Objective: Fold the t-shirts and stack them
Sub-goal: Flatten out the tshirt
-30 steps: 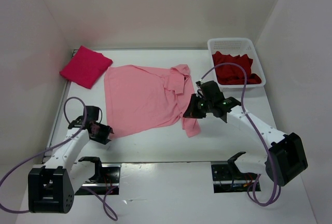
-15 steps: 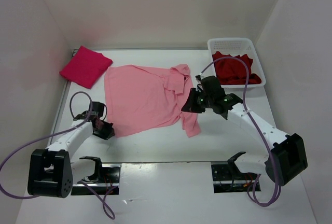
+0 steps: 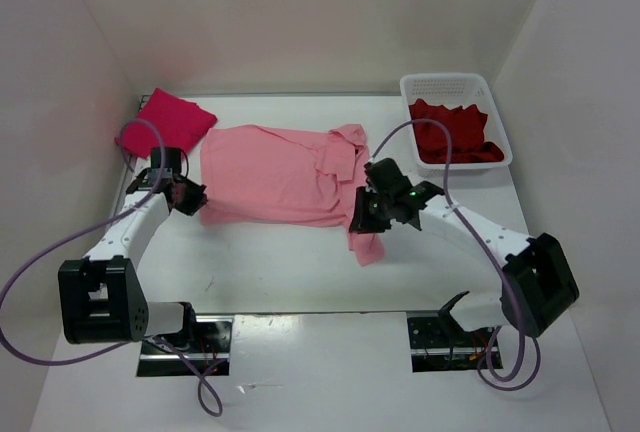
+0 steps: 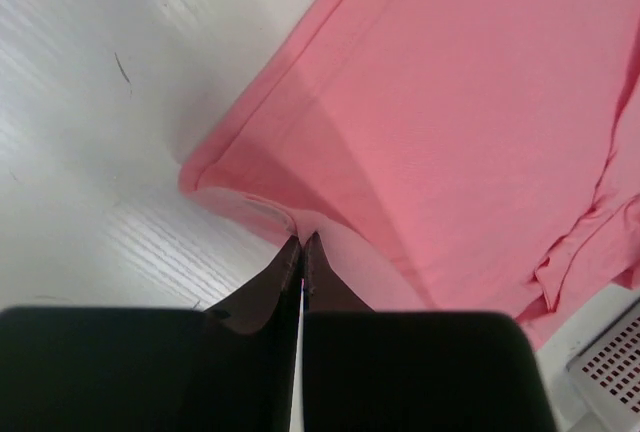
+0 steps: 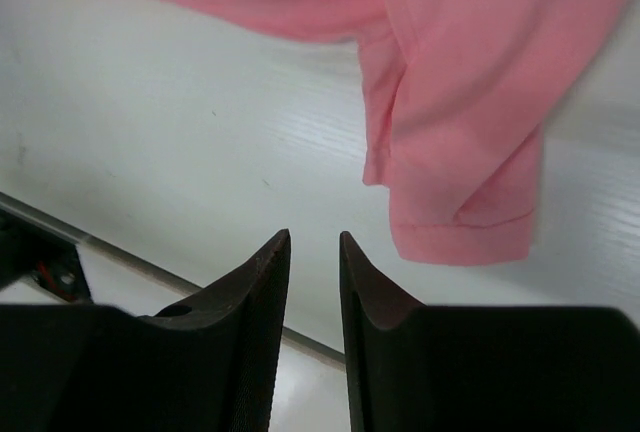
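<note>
The pale pink t-shirt (image 3: pixel 280 177) lies spread mid-table, its lower part lifted and drawn toward the back. My left gripper (image 3: pixel 196 201) is shut on the hem corner at the shirt's left; in the left wrist view the pale pink cloth (image 4: pixel 450 102) rises straight from the pinched tips of the left gripper (image 4: pixel 302 240). My right gripper (image 3: pixel 360 217) hovers open by the right sleeve (image 5: pixel 460 152), with nothing between the fingers of the right gripper (image 5: pixel 314 237). A folded crimson-pink t-shirt (image 3: pixel 165 119) sits at the back left. The dark red t-shirt (image 3: pixel 455 140) lies crumpled in the basket.
The white lattice basket (image 3: pixel 447 81) stands at the back right corner. White walls close in the table on the left, back and right. Purple cables loop from both arms. Two black mounts sit on the near edge by the arm bases.
My left gripper shut on the hem corner and carried it back and up, shortening the shirt's lower part. My right gripper opened and lowered slightly, off the cloth.
</note>
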